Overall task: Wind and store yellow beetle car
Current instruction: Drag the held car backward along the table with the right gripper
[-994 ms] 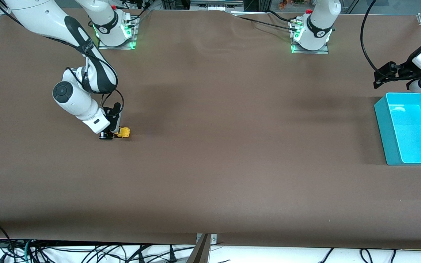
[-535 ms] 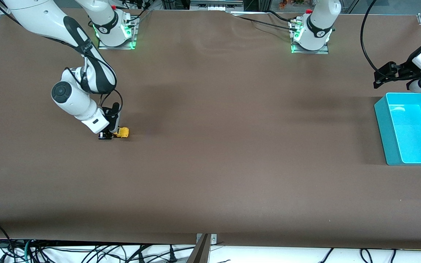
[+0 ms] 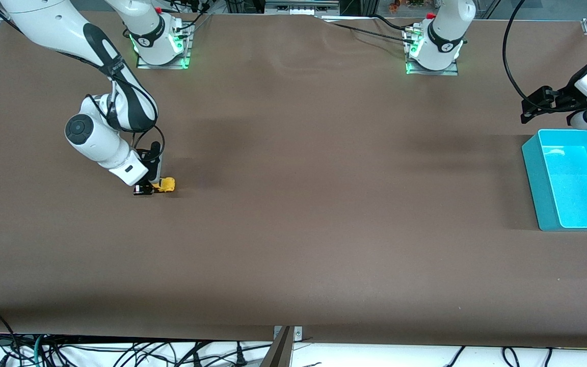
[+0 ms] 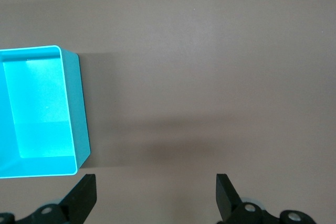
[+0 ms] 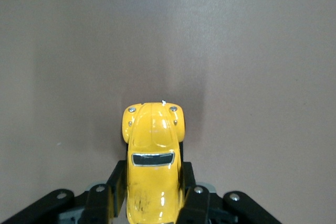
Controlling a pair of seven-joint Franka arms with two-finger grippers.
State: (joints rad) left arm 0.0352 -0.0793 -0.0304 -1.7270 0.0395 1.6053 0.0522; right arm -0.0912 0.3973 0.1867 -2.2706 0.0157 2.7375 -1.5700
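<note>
Brown table (image 3: 293, 229): right gripper (image 3: 147, 189) clamps yellow beetle car (image 5: 154, 161) (left gripper (image 4: 155, 195) waits).

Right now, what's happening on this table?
The right gripper is shut on the yellow beetle car, which sits low on the brown table toward the right arm's end. The left gripper waits open, up beside the empty turquoise bin at the left arm's end. The car is not yet stored.
</note>
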